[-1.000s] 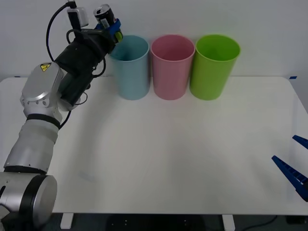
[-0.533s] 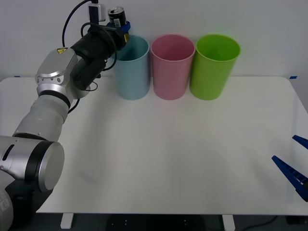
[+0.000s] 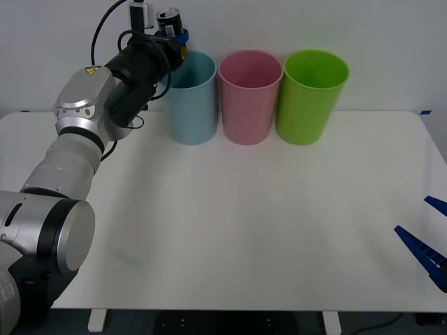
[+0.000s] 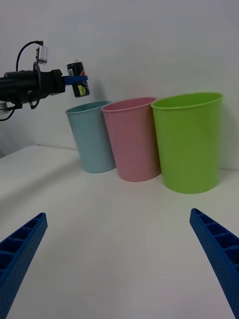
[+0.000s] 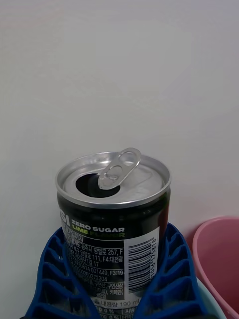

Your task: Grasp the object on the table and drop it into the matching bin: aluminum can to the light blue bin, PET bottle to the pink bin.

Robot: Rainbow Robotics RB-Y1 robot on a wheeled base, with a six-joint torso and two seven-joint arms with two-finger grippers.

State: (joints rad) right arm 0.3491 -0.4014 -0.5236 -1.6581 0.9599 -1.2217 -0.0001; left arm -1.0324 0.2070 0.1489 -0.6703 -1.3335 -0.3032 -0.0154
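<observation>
Table [image 3: 265, 223]: white, lower frame.
Light blue bin [image 3: 190, 98]: upper left, beside pink bin [image 3: 250, 96].
Left gripper [image 3: 174, 40]: clamps aluminum can [image 3: 170, 21] above the blue rim; its wrist view reveals the can's opened top.
Right gripper [image 4: 119, 264]: spread apart, lower right.

Left arm held up and forward, left gripper [image 3: 176, 38] clamped shut on its load. Right gripper [image 3: 427, 244] low, fingers spread.
</observation>
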